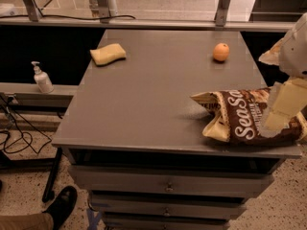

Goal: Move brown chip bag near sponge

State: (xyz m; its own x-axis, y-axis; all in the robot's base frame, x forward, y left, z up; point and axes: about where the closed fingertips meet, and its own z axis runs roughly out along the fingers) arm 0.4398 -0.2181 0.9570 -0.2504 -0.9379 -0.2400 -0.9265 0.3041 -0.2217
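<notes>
The brown chip bag (240,119) lies crinkled on its side at the front right corner of the grey table (158,90), with white script lettering facing up. The pale-yellow sponge (108,53) lies at the far left of the table, well apart from the bag. My gripper (282,108) comes in from the right edge of the view and sits over the right part of the bag, hiding that end of it. Whether it is touching the bag is not clear.
A round orange fruit (221,51) sits at the far right of the table. A soap dispenser (41,77) stands on a lower ledge to the left. Drawers (168,186) sit below the table front. A person's shoe (62,206) and cables (19,133) are on the floor at left.
</notes>
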